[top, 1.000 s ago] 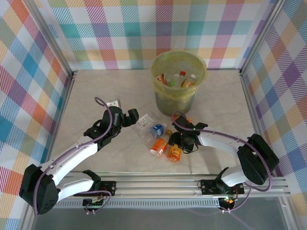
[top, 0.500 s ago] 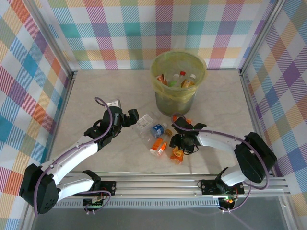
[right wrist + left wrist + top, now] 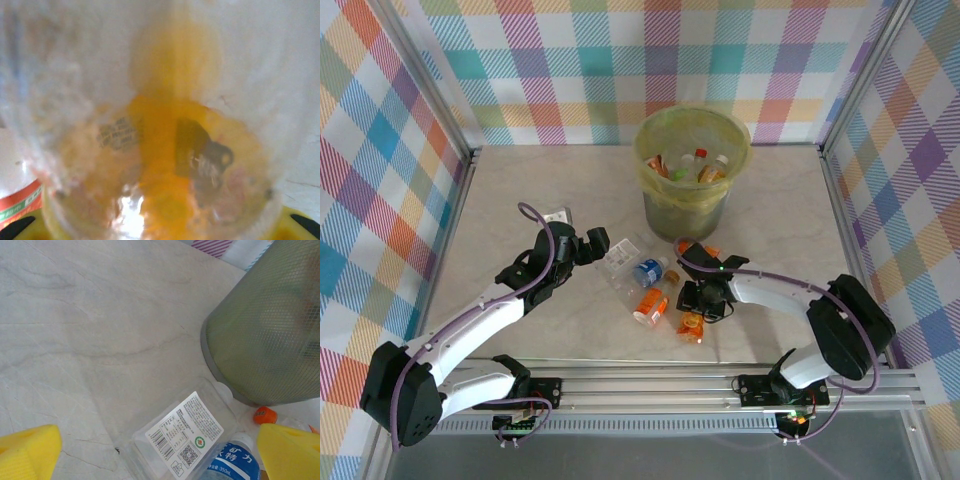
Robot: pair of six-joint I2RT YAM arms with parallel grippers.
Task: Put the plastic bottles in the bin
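Right hand [image 3: 698, 312] sits low astride a small clear plastic bottle with an orange-yellow label [image 3: 691, 326]. Whether it grips the bottle or merely straddles it, I cannot tell. Left hand [image 3: 597, 243] hangs released, its yellow pads [image 3: 25, 450] wide apart, above a clear flattish plastic box with a white printed label [image 3: 184, 436].

By my reading the job is partly done. Several bottles, orange- and red-capped among them, lie inside the round pale olive-green bin lined with a yellowish plastic bag [image 3: 685, 215], which stands at the far middle of the pale marbled surface [image 3: 520, 190]. The rest lie in a cluster just in front of the bin, between the two hands. They are the white-labelled box, a blue-labelled bottle [image 3: 648, 271], an orange-labelled bottle [image 3: 650, 303] and the orange-yellow one. An orange cap [image 3: 265, 415] at the bin's foot likely belongs to a fourth bottle.

All the bottles lie on their sides. The long axes of the orange-labelled and blue-labelled bottles run diagonally, from far right to near left. The bottle under the right hand seems to lie roughly toward the near edge, but which end carries its cap I cannot tell.
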